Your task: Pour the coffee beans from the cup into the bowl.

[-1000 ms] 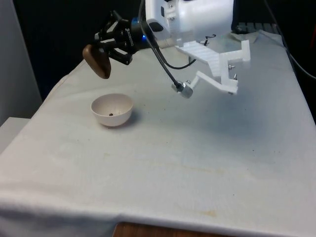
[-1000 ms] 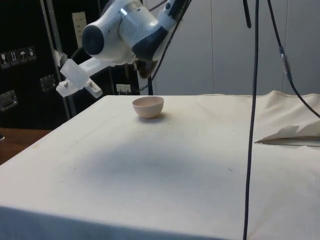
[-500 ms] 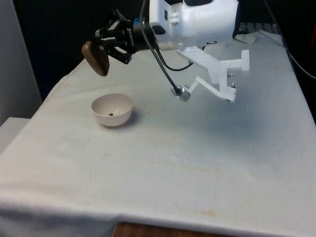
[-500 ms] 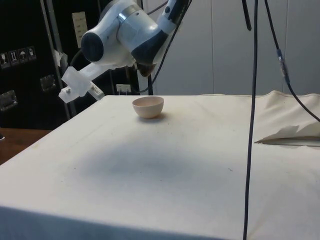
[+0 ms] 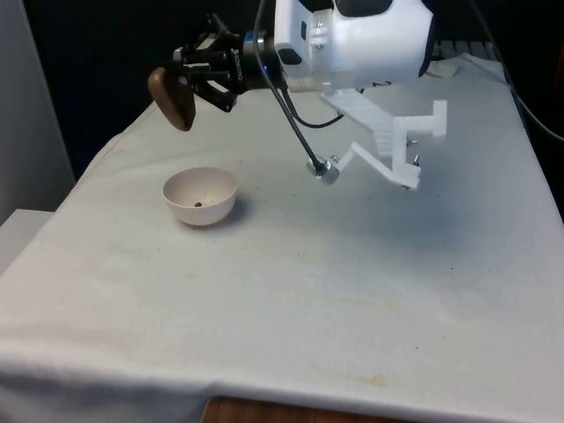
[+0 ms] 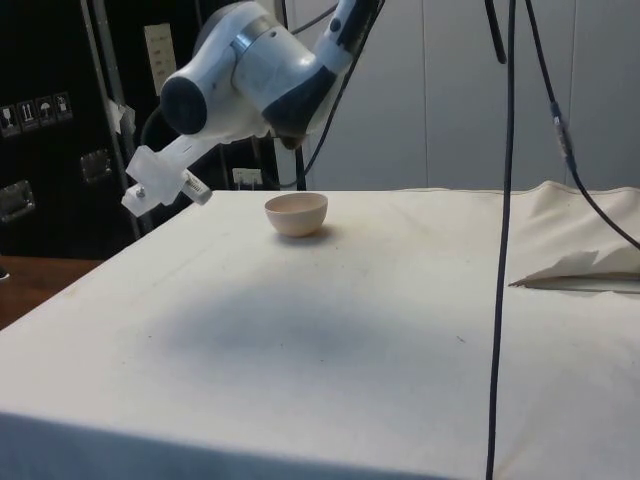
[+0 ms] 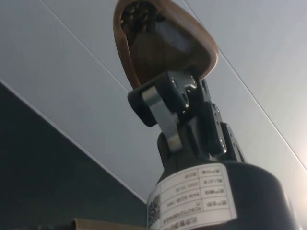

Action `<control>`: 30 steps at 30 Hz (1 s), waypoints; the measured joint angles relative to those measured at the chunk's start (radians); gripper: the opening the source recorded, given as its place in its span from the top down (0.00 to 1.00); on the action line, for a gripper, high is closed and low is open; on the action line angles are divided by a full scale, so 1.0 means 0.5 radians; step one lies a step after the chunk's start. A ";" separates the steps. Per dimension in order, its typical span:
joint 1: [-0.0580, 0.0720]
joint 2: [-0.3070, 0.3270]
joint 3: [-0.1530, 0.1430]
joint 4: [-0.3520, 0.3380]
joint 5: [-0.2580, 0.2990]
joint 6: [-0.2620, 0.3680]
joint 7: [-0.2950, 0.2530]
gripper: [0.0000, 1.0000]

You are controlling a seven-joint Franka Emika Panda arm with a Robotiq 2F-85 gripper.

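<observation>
A brown cup hangs tilted on its side in the air, above and slightly beyond a white bowl, towards the front view's left. My gripper is shut on the cup's rim. In the wrist view the cup is clamped between my fingers, and coffee beans lie deep inside it. One dark bean rests in the bowl. From the side, the bowl stands on the cloth, and a sliver of the cup peeks from behind the arm.
The bowl is near the table's edge on the front view's left. Black cables hang down in the side view. A folded piece of cloth lies at that view's right.
The gripper and the cup have barely moved. The bowl has stayed in place.
</observation>
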 measured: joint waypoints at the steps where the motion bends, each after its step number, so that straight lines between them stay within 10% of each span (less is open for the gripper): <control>1: 0.000 0.002 0.006 0.002 -0.006 -0.014 0.000 1.00; 30: 0.002 0.134 0.086 0.076 -0.154 -0.272 0.012 1.00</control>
